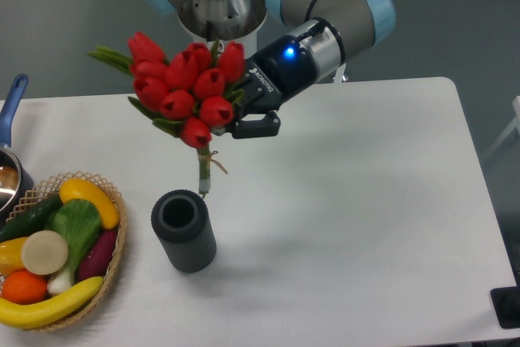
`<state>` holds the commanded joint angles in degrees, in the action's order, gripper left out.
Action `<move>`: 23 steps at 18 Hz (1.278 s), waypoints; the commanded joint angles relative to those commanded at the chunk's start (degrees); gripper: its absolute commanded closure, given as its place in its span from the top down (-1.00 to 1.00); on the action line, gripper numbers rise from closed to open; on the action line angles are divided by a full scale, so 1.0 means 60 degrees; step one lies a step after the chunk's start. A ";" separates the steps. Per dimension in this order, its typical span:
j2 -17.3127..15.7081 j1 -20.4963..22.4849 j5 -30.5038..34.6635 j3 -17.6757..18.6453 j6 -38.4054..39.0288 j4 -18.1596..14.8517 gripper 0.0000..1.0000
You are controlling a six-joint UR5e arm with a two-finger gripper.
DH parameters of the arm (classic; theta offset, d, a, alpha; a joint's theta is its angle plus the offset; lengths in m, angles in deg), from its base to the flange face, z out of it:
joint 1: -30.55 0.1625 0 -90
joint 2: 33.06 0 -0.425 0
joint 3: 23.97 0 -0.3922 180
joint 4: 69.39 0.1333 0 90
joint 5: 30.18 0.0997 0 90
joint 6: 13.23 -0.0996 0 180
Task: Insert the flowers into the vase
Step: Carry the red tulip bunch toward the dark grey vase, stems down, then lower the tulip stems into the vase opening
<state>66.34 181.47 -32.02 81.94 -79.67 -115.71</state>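
White surface (366, 225) before grey wall | fingers (244, 123) closed on bunch of red tulip flowers (185, 91) with pale stems, held aloft | dark grey ribbed cylindrical vase (183, 229) stands at 6 o'clock of stem tips, just apart | step: carry and align | next: shift stems toward 7 o'clock over the mouth, lower

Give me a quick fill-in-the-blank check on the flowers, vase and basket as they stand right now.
1. The pincer holds the flowers ____ the table, stems pointing down.
2. The stem tips hang just behind the open mouth of the dark grey ____, not yet inside it.
3. The vase stands ____ on the table.
4. The wicker basket of fruit and vegetables lies at the picture's ____ edge.

Missing words: above; vase; upright; left
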 joint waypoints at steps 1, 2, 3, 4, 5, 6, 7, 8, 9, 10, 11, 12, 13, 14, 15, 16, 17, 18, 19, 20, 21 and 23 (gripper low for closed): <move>0.0131 -0.0146 0.0000 -0.0044 -0.0132 -0.0015 -0.43; 0.0248 -0.0220 0.0015 -0.0059 -0.0235 -0.0015 -0.43; 0.0293 -0.0235 0.0015 -0.0059 -0.0323 -0.0015 -0.43; 0.0352 -0.0250 0.0015 -0.0044 -0.0381 -0.0015 -0.43; 0.0410 -0.0294 0.0015 -0.0059 -0.0426 -0.0015 -0.43; 0.0498 -0.0381 0.0029 -0.0059 -0.0513 0.0000 -0.43; 0.0557 -0.0425 0.0029 -0.0059 -0.0630 -0.0015 -0.43; 0.0630 -0.0440 0.0029 -0.0059 -0.0733 -0.0015 -0.43; 0.0674 -0.0455 0.0029 -0.0059 -0.0835 -0.0015 -0.43; 0.0718 -0.0499 0.0044 -0.0073 -0.0851 -0.0015 -0.43; 0.0747 -0.0543 0.0058 -0.0088 -0.0865 -0.0015 -0.43; 0.0806 -0.0558 0.0073 -0.0088 -0.0865 0.0000 -0.43; 0.0835 -0.0572 0.0073 -0.0088 -0.0865 0.0000 -0.43; 0.0879 -0.0572 0.0088 -0.0074 -0.0865 0.0000 -0.43; 0.0937 -0.0572 0.0088 -0.0088 -0.0865 0.0000 -0.43; 0.0982 -0.0572 0.0102 -0.0074 -0.0865 -0.0015 -0.43; 0.1055 -0.0572 0.0117 -0.0030 -0.0880 0.0000 -0.43; 0.1084 -0.0572 0.0117 -0.0015 -0.0924 0.0000 -0.43; 0.1143 -0.0572 0.0132 0.0029 -0.0953 0.0000 -0.43; 0.1201 -0.0572 0.0132 0.0044 -0.0953 -0.0015 -0.42; 0.1274 -0.0587 0.0132 0.0058 -0.0953 -0.0015 -0.42; 0.1420 -0.0689 0.0132 0.0058 -0.0968 -0.0015 -0.42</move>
<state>74.86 177.33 -31.23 82.29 -85.47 -115.80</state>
